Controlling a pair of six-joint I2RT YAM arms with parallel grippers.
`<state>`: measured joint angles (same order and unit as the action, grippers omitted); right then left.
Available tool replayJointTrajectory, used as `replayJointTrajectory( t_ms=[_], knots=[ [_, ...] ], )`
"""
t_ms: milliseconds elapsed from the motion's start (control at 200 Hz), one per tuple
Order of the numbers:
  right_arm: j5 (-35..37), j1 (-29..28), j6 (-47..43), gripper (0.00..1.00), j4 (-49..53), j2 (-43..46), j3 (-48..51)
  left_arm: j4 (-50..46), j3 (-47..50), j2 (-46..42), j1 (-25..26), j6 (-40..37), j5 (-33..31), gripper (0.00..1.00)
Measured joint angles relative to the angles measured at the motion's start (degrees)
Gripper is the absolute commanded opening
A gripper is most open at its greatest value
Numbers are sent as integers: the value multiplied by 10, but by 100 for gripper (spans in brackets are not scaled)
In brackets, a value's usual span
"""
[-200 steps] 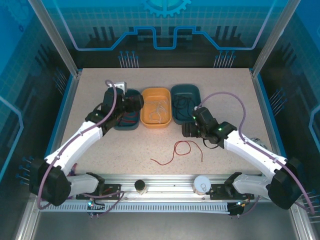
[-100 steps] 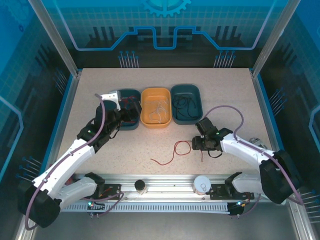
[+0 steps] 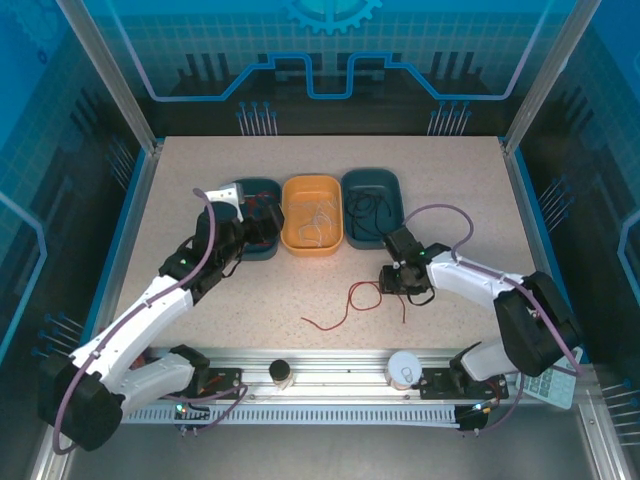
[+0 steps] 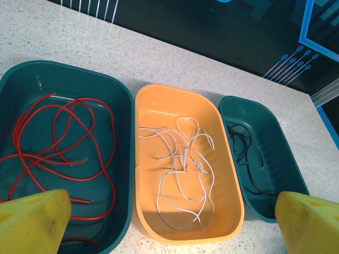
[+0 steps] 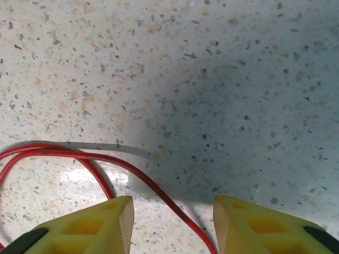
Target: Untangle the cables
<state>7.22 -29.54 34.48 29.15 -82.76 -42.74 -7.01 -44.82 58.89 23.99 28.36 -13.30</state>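
The cables [image 4: 183, 164], thin flexible wires in red, whitish and black, lie mostly sorted by colour in three oval plastic tubs. The tubs stand side by side near the middle of the far edge of the speckled beige table [image 3: 450, 180].

- **Left dark-teal tub** [image 4: 79, 71]: holds the curled red wires [image 4: 58, 159].
- **Orange middle tub** [image 4: 153, 106]: holds the whitish wires in loose loops.
- **Right dark-teal tub** [image 4: 270, 137]: holds the thin black wires [image 4: 243, 143].

One loose red wire [image 5: 159, 193] lies on the bare table, well apart from the tubs. It is toward the near edge and a little right of the middle, curled into a loop with a tail trailing leftward.

The right claw [image 5: 172, 222] is low over this loose wire at the right side of its loop. In the right wrist view its two yellow fingers [image 5: 90, 225] stand partway apart, with nothing pinched between them. The red strand runs diagonally across the gap, nearer the right finger, and rests on the tabletop. Whether it touches that finger cannot be told.

The left claw [image 4: 169, 227] hangs above the near side of the tubs. Its yellow fingers [image 4: 32, 222] are spread wide and empty, both near the left dark-teal tub. All the tubbed wires lie beyond and below it, untouched.
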Motion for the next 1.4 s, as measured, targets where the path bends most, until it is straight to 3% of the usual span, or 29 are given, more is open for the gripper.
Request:
replayJointTrajectory(
  t_ms=[570,896,1016,1176,1396],
  knots=[
    [2,-9,1,40,35,-59,-32,0,10,1,0,2,-4,99],
    [25,-41,-5,9,56,-88,-66,0,10,1,0,2,-9,99],
    [39,-63,-14,2,66,-87,-79,0,10,0,0,2,-9,99],
    [61,-95,-33,0,78,-39,-90,-2,11,-12,0,0,-18,99],
    [78,-124,-70,0,76,90,-104,-3,11,-48,1,-12,-18,99]
  ],
)
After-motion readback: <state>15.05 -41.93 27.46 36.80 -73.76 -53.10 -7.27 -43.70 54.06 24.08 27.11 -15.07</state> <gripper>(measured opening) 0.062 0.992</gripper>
